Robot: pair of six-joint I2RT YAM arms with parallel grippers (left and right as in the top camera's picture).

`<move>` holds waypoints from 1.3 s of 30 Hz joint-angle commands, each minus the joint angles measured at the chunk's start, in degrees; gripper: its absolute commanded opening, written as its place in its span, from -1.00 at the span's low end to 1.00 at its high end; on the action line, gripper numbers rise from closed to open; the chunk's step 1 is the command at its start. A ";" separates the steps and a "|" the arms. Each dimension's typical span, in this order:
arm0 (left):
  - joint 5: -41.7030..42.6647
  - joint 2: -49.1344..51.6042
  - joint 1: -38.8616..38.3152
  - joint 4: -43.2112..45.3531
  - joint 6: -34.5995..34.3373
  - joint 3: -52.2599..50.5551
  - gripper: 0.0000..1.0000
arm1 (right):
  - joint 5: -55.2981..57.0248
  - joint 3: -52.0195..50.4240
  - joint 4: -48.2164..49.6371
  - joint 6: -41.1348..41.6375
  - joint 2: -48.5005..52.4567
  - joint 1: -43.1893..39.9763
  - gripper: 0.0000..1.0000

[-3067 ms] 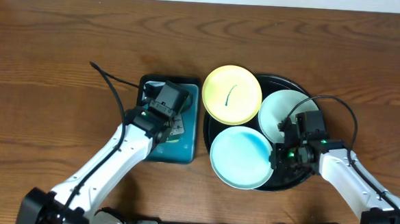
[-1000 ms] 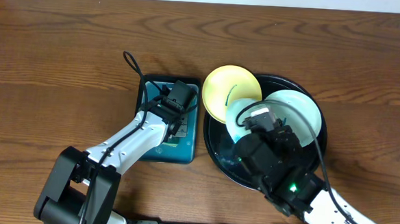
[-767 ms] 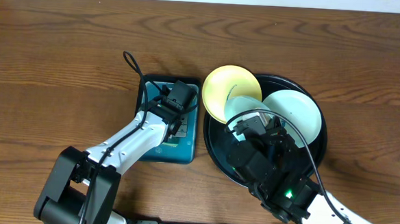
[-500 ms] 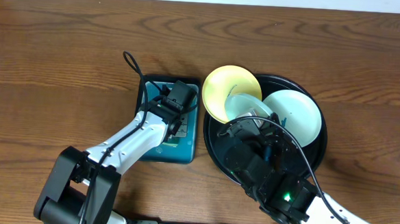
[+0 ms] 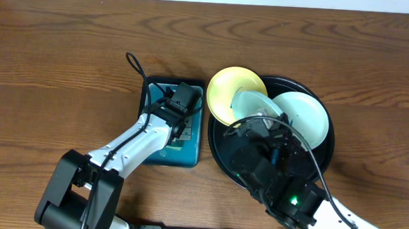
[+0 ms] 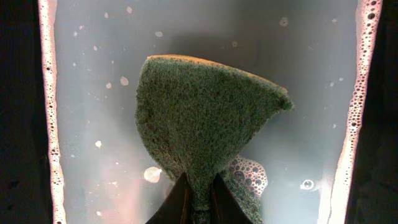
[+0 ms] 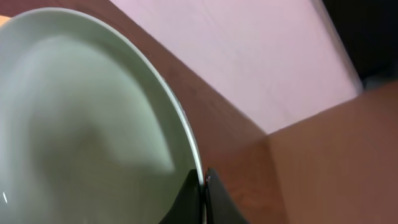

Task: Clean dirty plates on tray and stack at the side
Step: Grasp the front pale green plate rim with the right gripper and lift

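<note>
Three plates show: the right jaws pinch the rim of one mint-white plate [image 7: 93, 124], tilted above the single black tray [image 5: 220, 152]. The yellow plate [image 5: 223, 87] lies just beyond those jaws at the tray's edge, and the second mint-white plate [image 5: 304, 116] rests in the tray beside them. The left jaws pinch one green sponge [image 6: 205, 118] over the foamy teal sponge tray [image 5: 153, 152] on the counter [image 5: 53, 64].

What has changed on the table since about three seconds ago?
The right tool took the front plate by its rim and lifted it, tilted, above the tray. The yellow plate and the other pale plate stayed in place; the left tool stayed over the teal sponge tray.
</note>
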 commanded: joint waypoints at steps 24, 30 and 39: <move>3.04 0.76 0.31 4.00 -0.57 -4.35 -0.11 | -42.34 1.44 -5.20 31.54 -2.23 -48.92 -0.98; 3.17 0.76 0.33 8.63 -0.57 -8.24 -0.85 | -45.99 1.44 -4.83 31.58 -2.23 -56.33 -0.98; 3.15 0.57 0.33 9.14 -0.42 -8.35 -0.85 | -51.47 1.44 -3.91 33.11 -2.19 -67.98 -0.98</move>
